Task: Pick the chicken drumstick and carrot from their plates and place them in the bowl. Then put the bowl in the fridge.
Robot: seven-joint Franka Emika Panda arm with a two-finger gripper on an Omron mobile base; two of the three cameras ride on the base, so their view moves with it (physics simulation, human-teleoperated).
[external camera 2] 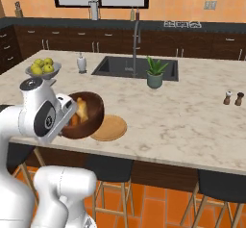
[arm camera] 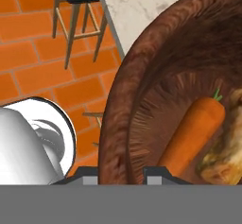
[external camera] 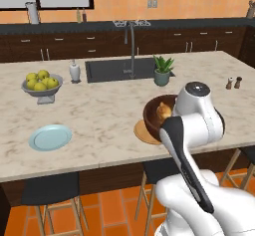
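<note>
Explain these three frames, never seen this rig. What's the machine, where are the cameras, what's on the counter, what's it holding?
It is a white robot arm on a driving base in a rendered kitchen. Two cameras sit behind the arm, left and right; the third looks along the gripper. The gripper is clamped on the rim of the brown bowl, held tilted over the counter's near edge. Inside lie the carrot and the chicken drumstick. On the marble counter: a pale blue plate, a tan wooden plate, a fruit bowl, a potted plant.
</note>
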